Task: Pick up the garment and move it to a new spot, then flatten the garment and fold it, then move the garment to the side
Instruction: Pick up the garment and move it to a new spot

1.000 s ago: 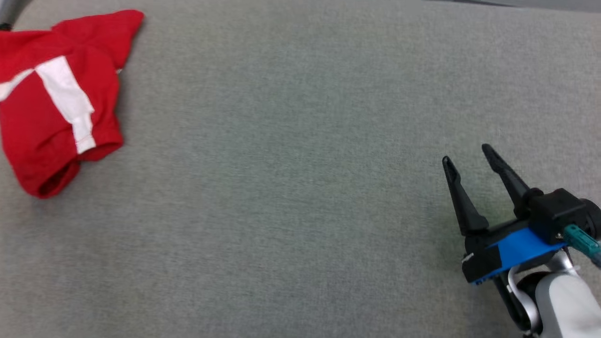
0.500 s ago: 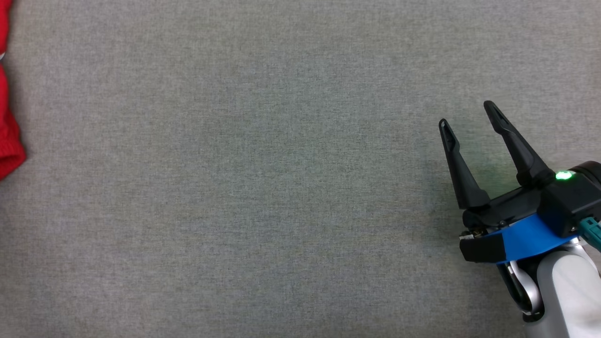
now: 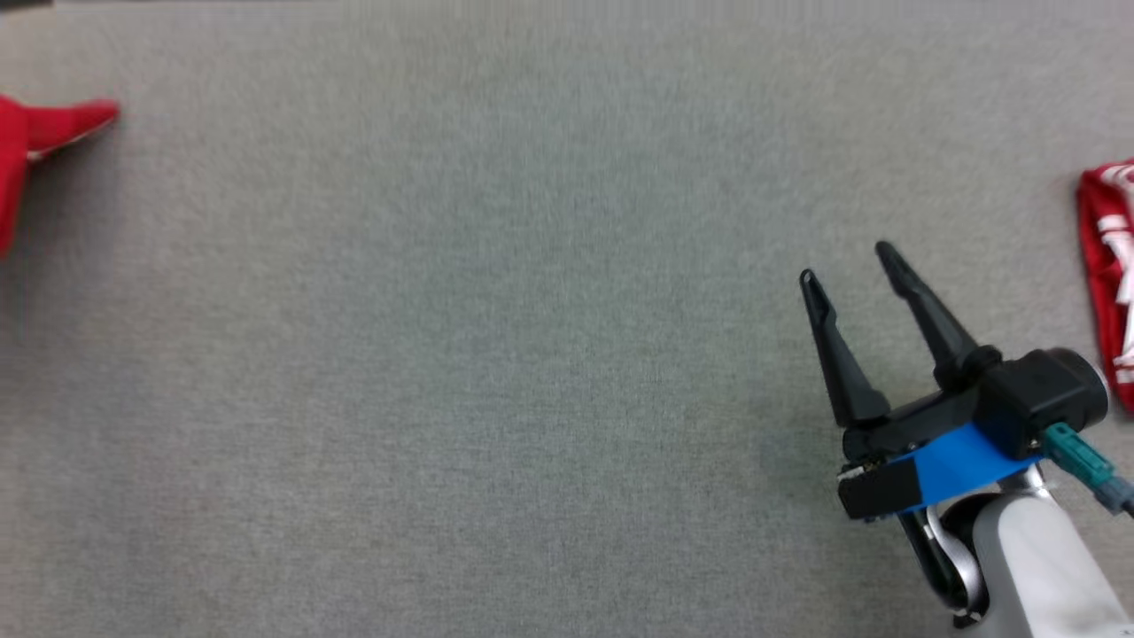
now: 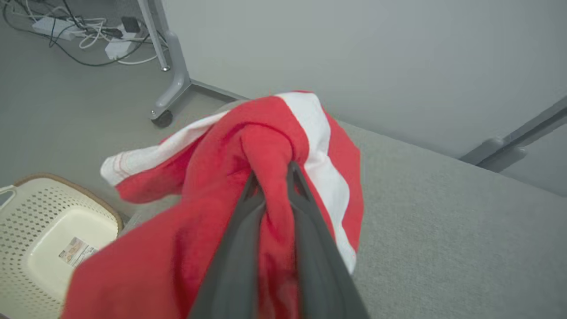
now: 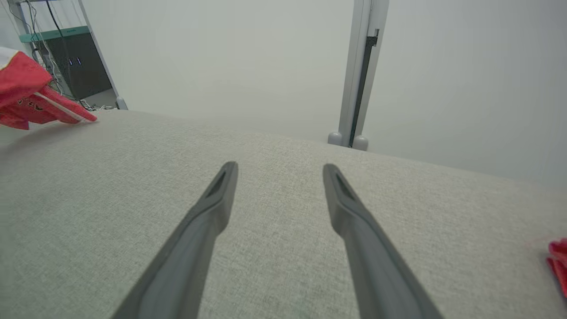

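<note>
Currently left gripper [image 4: 271,171] fingers pinch the red garment [image 4: 208,177], right gripper [image 3: 846,264] fingers stand wide and empty; pickup begun, with relocating, flattening, folding, side-move pending.

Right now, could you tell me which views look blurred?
Left wrist view: the left gripper and nearby garment look soft at the bottom edge. Right wrist view: the right gripper blurs toward its base. Head view: even light, no glare.

Lab/test rm: floor cables [image 4: 91,40] w/ power strips [image 4: 48,25], wheeled stand leg [image 4: 175,75], electronics rack [image 5: 82,66], bare walls [image 4: 354,57].
</note>
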